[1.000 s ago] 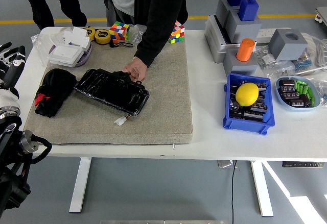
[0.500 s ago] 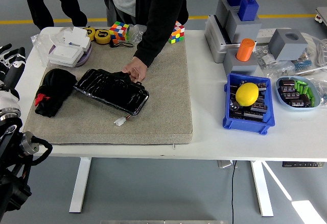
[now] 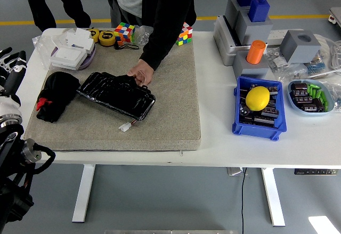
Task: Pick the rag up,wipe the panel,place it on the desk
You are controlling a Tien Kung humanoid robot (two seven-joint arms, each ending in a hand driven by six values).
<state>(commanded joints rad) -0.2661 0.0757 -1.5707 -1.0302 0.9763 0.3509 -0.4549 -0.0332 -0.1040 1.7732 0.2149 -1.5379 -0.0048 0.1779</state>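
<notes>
On the mat: rag [image 3: 56, 95] black, crumpled | left hand [image 3: 10, 66] fingers spread, empty | panel [image 3: 117, 94] glossy black

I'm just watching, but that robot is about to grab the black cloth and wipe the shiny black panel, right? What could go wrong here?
A few things, probably. The person's hand rests on the panel, so a wiping left hand might bump it. The rag touches the panel's left end, and both are black, so the fingers could catch the panel instead. The panel's small white connector lies loose on the mat and could snag.
</notes>
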